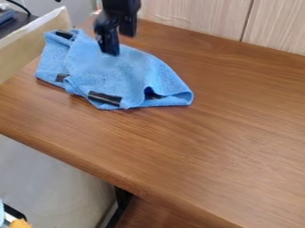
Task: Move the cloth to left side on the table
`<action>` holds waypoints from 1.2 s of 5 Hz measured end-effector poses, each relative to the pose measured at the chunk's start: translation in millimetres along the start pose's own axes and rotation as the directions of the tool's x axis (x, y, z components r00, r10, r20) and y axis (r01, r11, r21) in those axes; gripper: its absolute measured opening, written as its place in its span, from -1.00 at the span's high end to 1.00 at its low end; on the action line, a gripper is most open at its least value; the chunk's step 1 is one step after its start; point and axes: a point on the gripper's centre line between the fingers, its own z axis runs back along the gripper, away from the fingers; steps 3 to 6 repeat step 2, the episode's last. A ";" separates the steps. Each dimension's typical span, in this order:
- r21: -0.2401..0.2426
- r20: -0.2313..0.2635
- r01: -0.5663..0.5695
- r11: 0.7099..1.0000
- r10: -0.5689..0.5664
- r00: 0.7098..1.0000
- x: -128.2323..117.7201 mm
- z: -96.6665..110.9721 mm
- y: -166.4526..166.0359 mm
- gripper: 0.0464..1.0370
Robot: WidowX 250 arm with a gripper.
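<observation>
Brown wooden tabletop (196,156) is spread nearest the camera, and toward its far left end the crumpled blue cloth (113,73), marked with dark strips (105,98), is overhung by the black gripper (119,43), whose two fingers are held apart.

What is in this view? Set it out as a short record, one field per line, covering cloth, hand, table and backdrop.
Cloth: blue cloth, rumpled, with black strips on it
Cloth position: far left part of the table, as the camera sees it
Hand: black hand, over the cloth's far part, fingers apart
Contact: cannot tell whether hand touches cloth
Table: brown wood-grain table
Backdrop: pale wood-grain panel
</observation>
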 end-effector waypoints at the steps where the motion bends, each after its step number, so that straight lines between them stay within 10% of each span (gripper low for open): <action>1: 0.039 -0.026 -0.003 0.999 0.004 1.000 4.5 25.6 -1.6 -0.93; 6: 0.045 -0.030 -0.003 0.999 0.004 1.000 3.9 26.9 -0.7 -0.93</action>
